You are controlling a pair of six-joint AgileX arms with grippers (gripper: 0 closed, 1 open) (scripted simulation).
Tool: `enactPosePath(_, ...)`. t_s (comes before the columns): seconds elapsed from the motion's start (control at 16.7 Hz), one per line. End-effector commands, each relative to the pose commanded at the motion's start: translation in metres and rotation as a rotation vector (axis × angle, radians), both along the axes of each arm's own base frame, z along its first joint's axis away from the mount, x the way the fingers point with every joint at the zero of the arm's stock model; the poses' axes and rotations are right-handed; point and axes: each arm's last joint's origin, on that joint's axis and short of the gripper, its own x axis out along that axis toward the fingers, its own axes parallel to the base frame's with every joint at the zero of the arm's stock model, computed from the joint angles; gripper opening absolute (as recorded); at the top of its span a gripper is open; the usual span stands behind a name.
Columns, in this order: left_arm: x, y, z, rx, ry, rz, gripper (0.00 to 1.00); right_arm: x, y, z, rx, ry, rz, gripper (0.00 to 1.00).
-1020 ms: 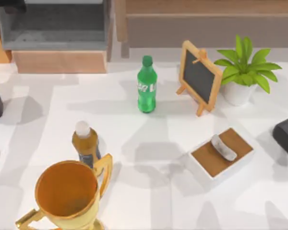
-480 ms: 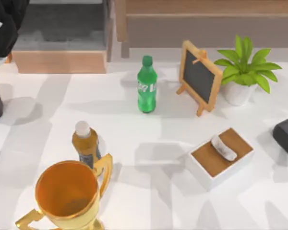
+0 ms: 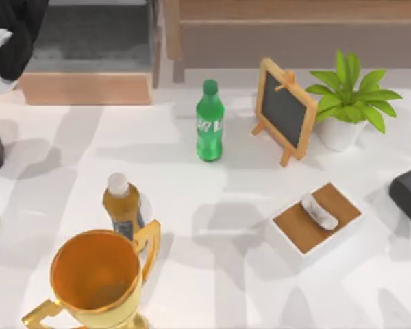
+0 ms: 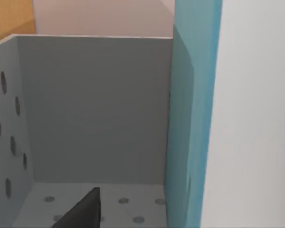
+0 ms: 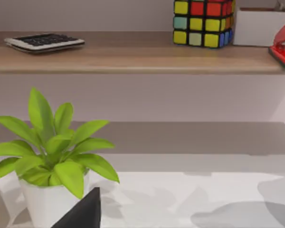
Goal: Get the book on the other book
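The left arm [image 3: 14, 31] has been brought further in over the tabletop's [image 3: 212, 267] far-left corner; gripper states cannot be told, and no stacked books are seen.

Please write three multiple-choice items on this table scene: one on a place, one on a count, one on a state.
1. The small chalkboard stands between:
A. green bottle and potted plant
B. gold trophy and amber bottle
C. trophy and plant

2. Bottles on the table:
A. one
B. two
C. four

3. The green bottle is:
A. tipped over
B. upright, capped
C. in a gripper

Answers: 1 A, the board sits between them in the top view; 2 B, one green and one amber; 3 B, it stands free with its cap on.
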Motion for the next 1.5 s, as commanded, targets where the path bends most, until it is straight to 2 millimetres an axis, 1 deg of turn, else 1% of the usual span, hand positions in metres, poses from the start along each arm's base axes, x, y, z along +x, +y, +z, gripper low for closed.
enactPosePath(0.42,0.028,-0.003,0.0,-0.001,-0.003,-0.004,1.0,0.0,0.0,0.0,0.0,0.0,0.0,1.0)
enactPosePath(0.66,0.03,-0.003,0.0,-0.001,-0.003,-0.004,1.0,0.0,0.0,0.0,0.0,0.0,0.0,1.0)
enactPosePath(1.44,0.03,-0.003,0.0,-0.001,-0.003,-0.004,0.02,0.0,0.0,0.0,0.0,0.0,0.0,1.0)
enactPosePath(1.5,0.03,-0.003,0.0,-0.001,-0.003,-0.004,0.0,0.0,0.0,0.0,0.0,0.0,0.0,1.0)
